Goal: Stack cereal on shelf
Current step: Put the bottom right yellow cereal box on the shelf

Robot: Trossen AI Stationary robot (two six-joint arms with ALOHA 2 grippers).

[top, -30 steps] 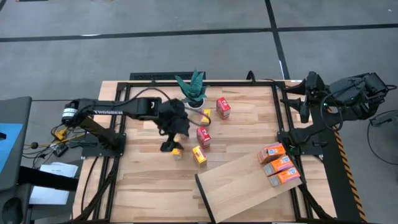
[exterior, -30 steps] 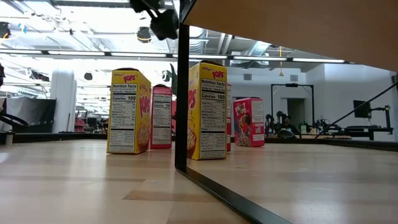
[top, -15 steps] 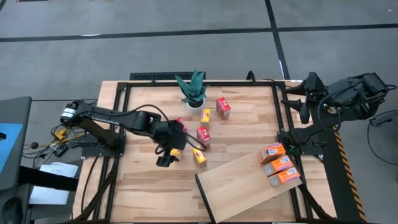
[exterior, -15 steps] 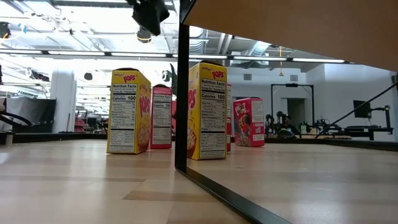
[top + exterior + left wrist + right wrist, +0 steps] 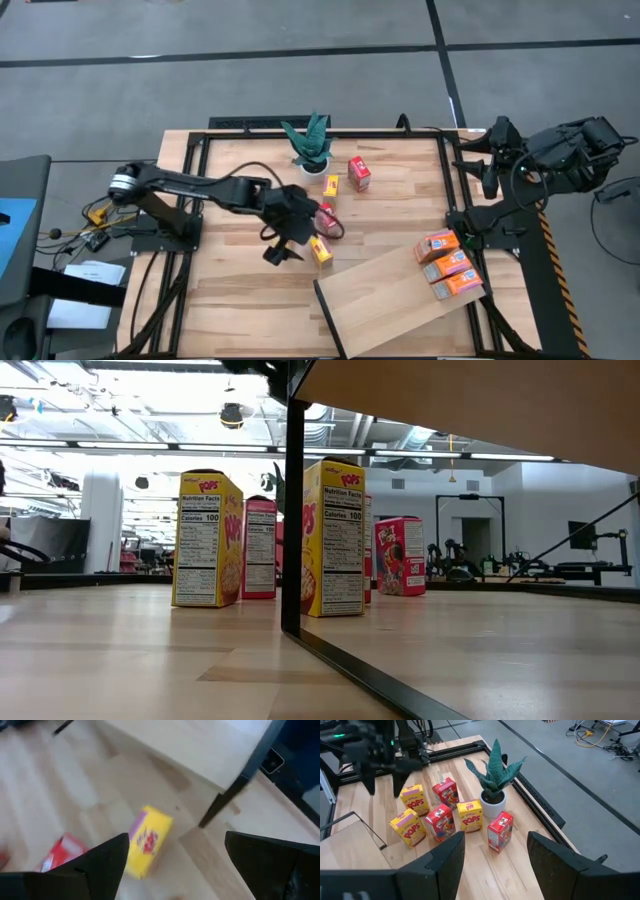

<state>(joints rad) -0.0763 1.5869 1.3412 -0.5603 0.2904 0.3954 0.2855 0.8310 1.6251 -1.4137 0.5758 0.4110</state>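
nine cereal boxes: three orange (image 5: 447, 263) on pale shelf (image 5: 390, 305) at table's 4 o'clock; three red (image 5: 499, 831), three yellow (image 5: 409, 827) mid-table by plant (image 5: 493, 775). left pincer (image 5: 283, 250) spread, empty, above yellow box (image 5: 146, 840). right pincer (image 5: 492, 851) spread, parked at 2 o'clock.

The planked wooden tabletop (image 5: 230, 290) carries everything. The shelf (image 5: 390, 300), a pale board with a dark edge, lies at an angle across the table's front right part. Three orange cereal boxes (image 5: 447, 264) lie in a row on the shelf's right end, near the table's right edge. A green potted plant (image 5: 311, 146) stands near the back edge, with a red box (image 5: 359, 173) just beside it. Toward the table's middle stand a yellow box (image 5: 320, 249) and another red box (image 5: 327, 217).
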